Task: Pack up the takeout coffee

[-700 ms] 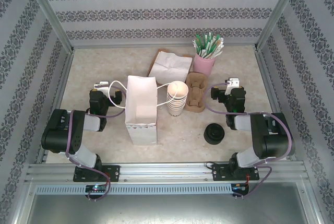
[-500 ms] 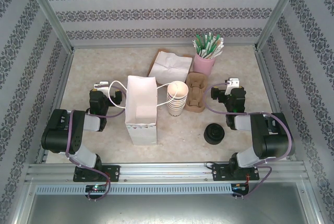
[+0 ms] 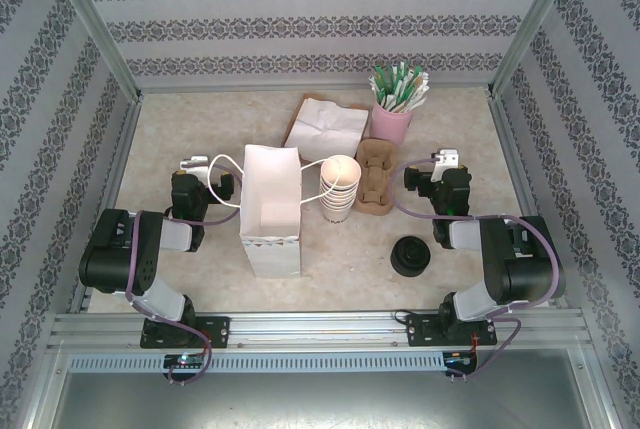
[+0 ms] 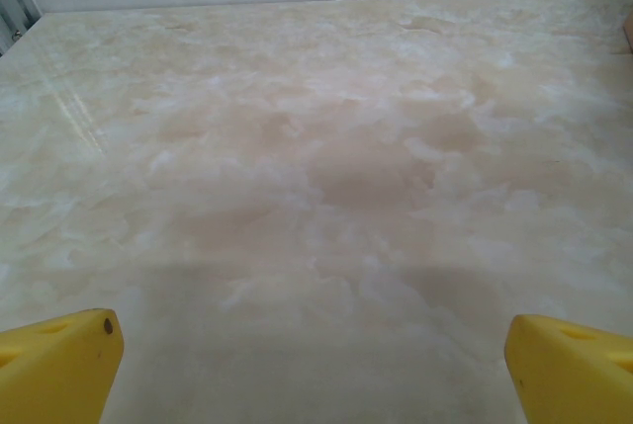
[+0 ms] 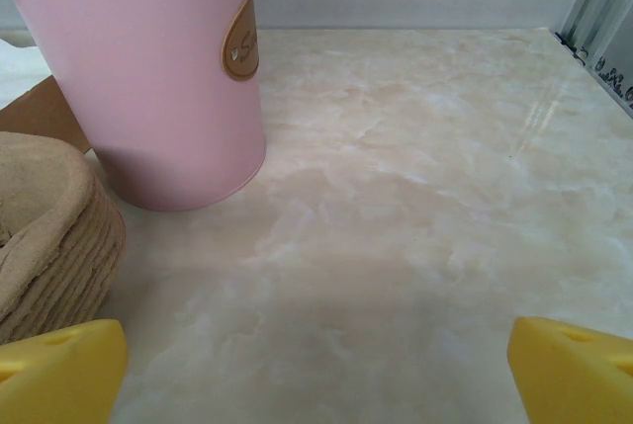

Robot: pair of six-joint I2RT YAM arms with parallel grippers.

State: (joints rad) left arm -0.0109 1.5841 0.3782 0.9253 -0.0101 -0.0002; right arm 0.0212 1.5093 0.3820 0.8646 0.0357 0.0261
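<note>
left gripper [image 4: 316,370]: jaws released wide, empty, over cream marbled bench [image 4: 326,147]. right gripper [image 5: 316,370]: same, near pink cup [image 5: 148,78]. low stack of round black lids [image 3: 410,256] stands apart.

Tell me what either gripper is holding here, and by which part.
Nothing is held: the left gripper and the right gripper both stand open, jaws empty.

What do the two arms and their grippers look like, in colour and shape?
Both the left arm and the right arm are black, with rounded, chunky joints. A purple cable loops along each. Each wrist carries a small white part. The fingertips are yellow wedges, one with a small dark dot.
</note>
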